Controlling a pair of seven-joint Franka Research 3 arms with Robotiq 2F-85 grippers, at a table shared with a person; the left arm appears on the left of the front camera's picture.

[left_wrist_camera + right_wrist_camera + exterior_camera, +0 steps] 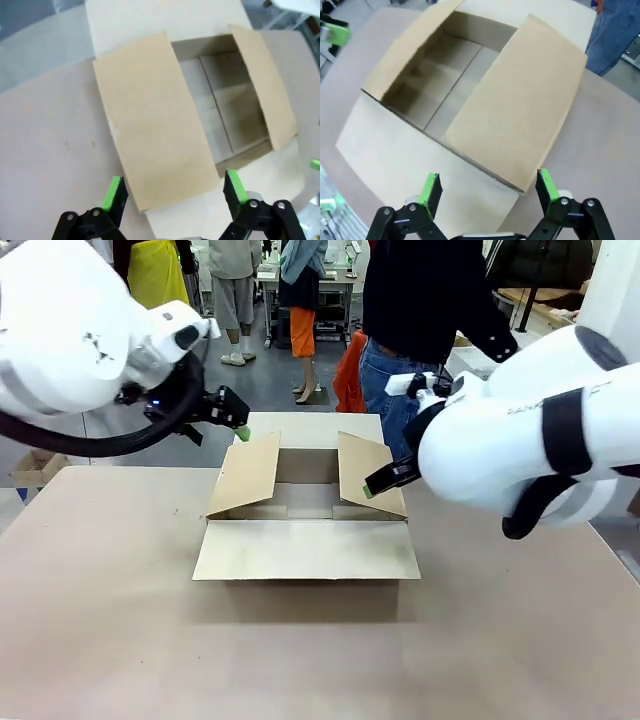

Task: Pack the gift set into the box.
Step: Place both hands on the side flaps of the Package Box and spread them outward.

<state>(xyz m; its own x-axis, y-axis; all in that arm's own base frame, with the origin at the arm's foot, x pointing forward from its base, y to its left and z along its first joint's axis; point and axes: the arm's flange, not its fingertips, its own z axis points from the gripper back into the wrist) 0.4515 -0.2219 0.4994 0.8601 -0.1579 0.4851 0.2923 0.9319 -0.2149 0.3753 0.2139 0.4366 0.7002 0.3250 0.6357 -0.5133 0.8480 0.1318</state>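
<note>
- Box (305, 552): mid-table (100, 620), open. The near flap (305, 540) sticks out above the tabletop. The L flap (245, 472) and R flap (368, 470) stand up and lean in over the opening. Floor inside is bare cardboard.
- L gripper (238, 428): fingers apart, nothing between them; hovers at the far top corner of the L flap.
- R gripper (372, 486): fingers apart, nothing held; just beside the R flap's outer face.
- Person (430, 290): stands at the far side, behind the box.
- Step in hand (judged): clear the side flaps so the opening takes the gift set.
- Do it well:
  - Work both sides together; a one-sided push prob. slides the light carton.
  - Contact near the free edge, w/ pad face, slowly.
  - Fold outward along the crease; don't crush the corrugation.
</note>
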